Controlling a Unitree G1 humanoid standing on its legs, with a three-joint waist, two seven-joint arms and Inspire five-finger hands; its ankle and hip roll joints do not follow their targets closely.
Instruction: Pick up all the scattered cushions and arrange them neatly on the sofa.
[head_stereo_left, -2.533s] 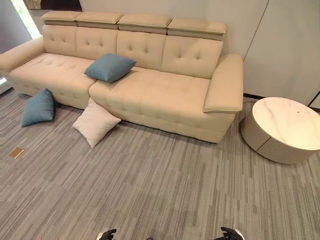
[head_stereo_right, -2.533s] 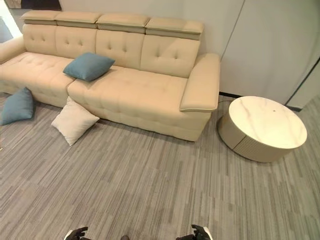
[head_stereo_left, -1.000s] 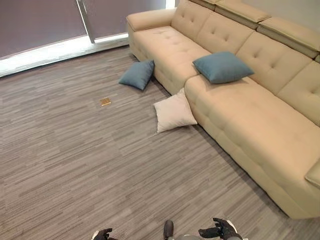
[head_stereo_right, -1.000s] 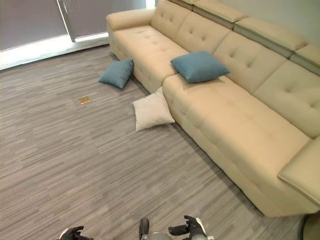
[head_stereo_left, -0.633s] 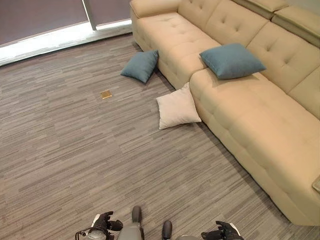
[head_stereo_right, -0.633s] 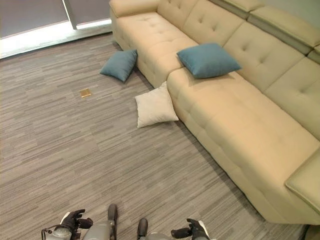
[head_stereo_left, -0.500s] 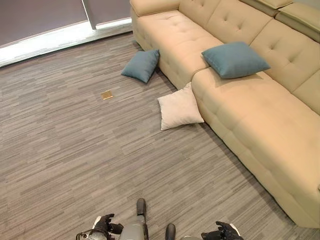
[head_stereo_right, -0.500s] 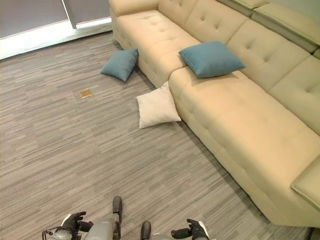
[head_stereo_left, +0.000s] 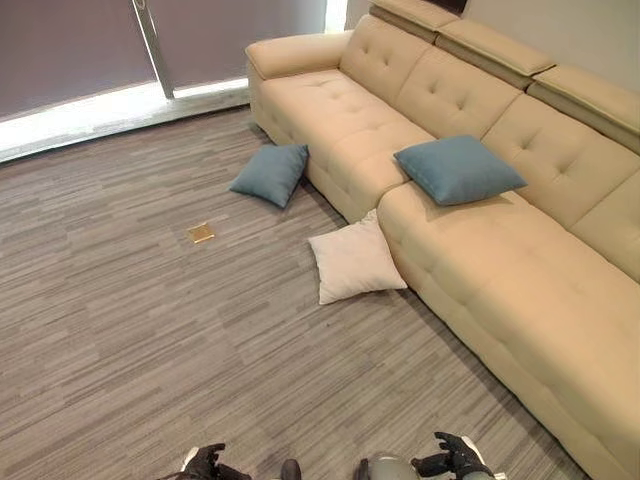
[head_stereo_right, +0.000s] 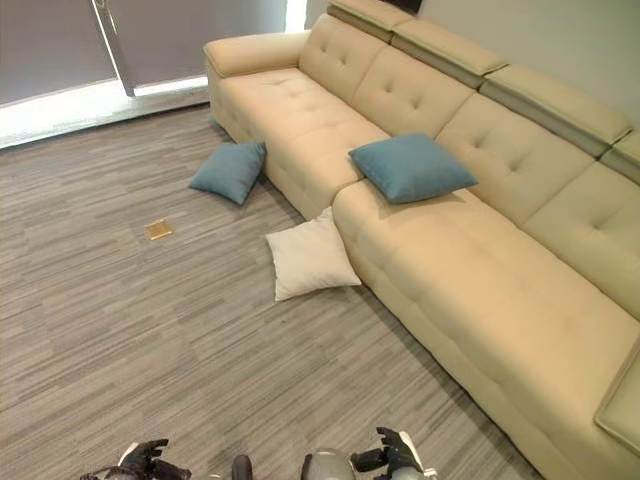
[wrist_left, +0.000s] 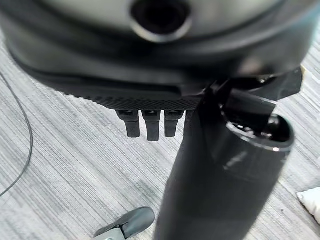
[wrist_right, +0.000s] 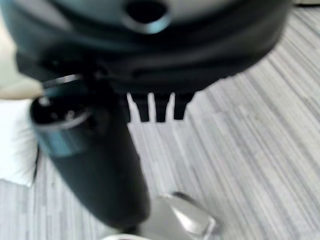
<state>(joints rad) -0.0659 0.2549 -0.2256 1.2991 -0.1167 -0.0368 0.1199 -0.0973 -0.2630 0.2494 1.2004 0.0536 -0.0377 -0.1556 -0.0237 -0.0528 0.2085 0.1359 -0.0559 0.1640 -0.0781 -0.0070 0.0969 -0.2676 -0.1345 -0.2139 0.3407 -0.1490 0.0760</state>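
Barely started imo. One blue cushion (head_stereo_left: 458, 168) already on sofa (head_stereo_left: 520, 270) seat, near middle, lying flat. Two left on floor: second blue cushion (head_stereo_left: 270, 172) leaning against sofa front near its far-end armrest, white cushion (head_stereo_left: 355, 262) propped against front edge further along. Left hand (head_stereo_left: 205, 462) and right hand (head_stereo_left: 455, 457) low, well apart from cushions, fingers relaxed, holding nothing. Small brass floor plate (head_stereo_left: 201, 233) out on carpet, ignore.

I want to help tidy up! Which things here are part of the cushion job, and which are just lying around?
Part of the job:
- blue cushion on the floor
- white cushion on the floor
- blue cushion on the seat
- sofa

Just lying around:
- small brass plate in the floor
- window blind
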